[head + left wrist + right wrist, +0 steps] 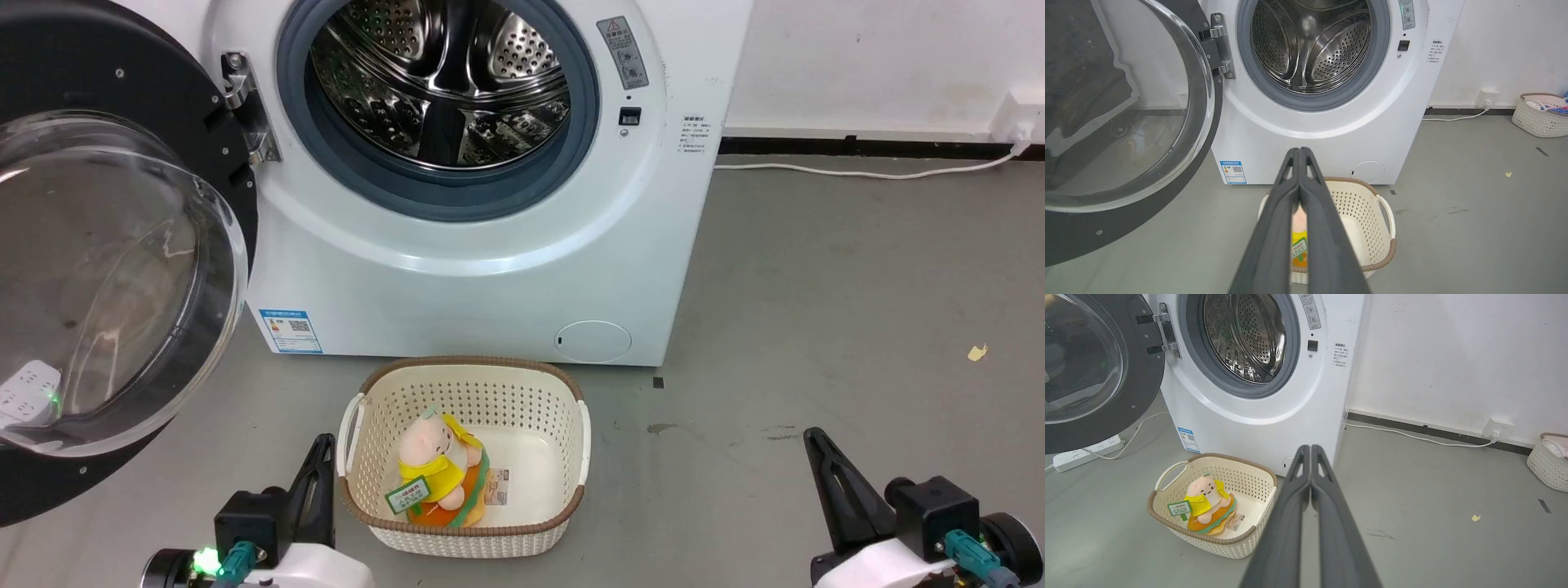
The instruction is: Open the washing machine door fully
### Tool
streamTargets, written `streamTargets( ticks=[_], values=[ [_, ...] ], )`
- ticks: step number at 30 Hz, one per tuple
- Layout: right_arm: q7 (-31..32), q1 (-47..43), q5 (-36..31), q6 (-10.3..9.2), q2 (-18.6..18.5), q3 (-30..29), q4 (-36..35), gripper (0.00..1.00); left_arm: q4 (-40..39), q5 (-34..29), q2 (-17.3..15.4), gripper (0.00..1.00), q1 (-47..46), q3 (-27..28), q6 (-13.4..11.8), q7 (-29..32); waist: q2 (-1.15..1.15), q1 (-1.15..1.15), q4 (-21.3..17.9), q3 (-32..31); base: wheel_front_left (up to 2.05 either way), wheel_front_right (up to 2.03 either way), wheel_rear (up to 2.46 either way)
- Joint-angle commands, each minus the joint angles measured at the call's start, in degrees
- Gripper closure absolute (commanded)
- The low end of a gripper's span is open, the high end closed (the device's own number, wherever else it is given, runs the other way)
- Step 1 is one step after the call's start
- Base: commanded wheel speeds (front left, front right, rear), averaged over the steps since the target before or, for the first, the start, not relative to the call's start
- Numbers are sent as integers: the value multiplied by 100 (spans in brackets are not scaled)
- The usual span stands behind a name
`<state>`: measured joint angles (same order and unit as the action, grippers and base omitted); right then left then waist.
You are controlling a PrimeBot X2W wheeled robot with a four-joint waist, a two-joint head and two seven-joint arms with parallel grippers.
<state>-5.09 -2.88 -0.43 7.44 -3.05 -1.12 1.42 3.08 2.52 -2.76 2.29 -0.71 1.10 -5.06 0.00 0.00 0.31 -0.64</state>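
On the floor just in front of the washing machine (490, 286), a cream perforated basket (465, 535) holds a plush toy (437, 465) w/ a yellow top & green tag. The washing machine door (122, 269) stands swung wide to the left on its hinge, leaving the steel drum (441, 82) exposed. Left jaws and right jaws are pressed together, holding nothing, near-left & near-right of the basket. Far right by the wall, a 2nd basket (1539, 118) holds items too small to ID.

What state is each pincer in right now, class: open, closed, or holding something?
Left pincer: closed, fingers pressed together, holding nothing.
Right pincer: closed, fingers pressed together, holding nothing.
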Motion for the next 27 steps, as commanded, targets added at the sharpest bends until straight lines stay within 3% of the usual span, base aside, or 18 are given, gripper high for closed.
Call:
streamTargets(
  ticks=[1,27],
  values=[
    [37,108,19,3,12,15,-42,100,-50,-50,-7,100,-68,27,-40,36,0,0,-1,2,0,0,0],
    [342,224,35,4,15,77,-107,100,-217,-180,-10,100,-172,55,-86,340,0,0,-20,42,0,0,0]
  ],
)
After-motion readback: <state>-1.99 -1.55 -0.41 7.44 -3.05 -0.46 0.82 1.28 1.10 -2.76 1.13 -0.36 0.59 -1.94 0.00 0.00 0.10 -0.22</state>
